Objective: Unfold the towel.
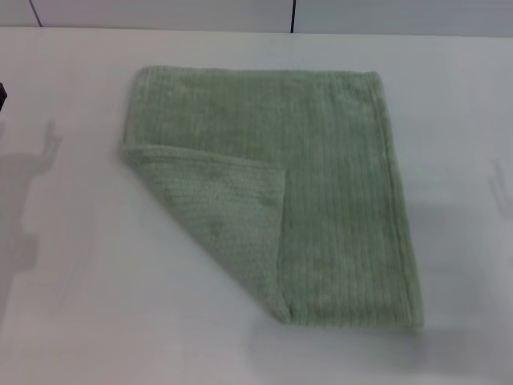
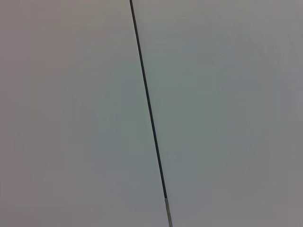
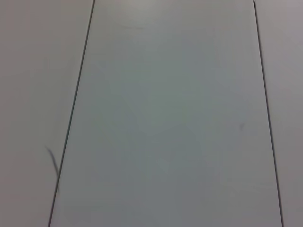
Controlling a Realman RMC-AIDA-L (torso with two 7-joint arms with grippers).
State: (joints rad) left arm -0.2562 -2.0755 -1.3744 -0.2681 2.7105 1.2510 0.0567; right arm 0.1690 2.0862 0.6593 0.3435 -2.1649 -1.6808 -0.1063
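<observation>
White table [image 1: 72,321] fills the head view, with a pale wall and a dark vertical seam [image 1: 293,14] along its far edge. Towel [image 1: 337,184], pale sage-green with fine ribbed stripes and a hemmed edge, lies flat near the middle of the table, its far edge roughly parallel to the wall. Its near-left corner is folded over onto the upper face, forming a triangular flap [image 1: 228,220] whose tip lies near the towel's middle; the rest lies in a single spread layer. Soft shadows fall on the table to the left and right of the towel. A small dark object [image 1: 2,96] shows at the extreme left edge; what it is cannot be told. Neither gripper appears in this view.

Left wrist view: a plain pale surface [image 2: 71,118] crossed by one thin dark line [image 2: 149,109]; no fingers visible, so their state cannot be told.

Right wrist view: pale panels [image 3: 170,118] divided by two thin dark lines [image 3: 73,118]; no fingers visible, so their state cannot be told
</observation>
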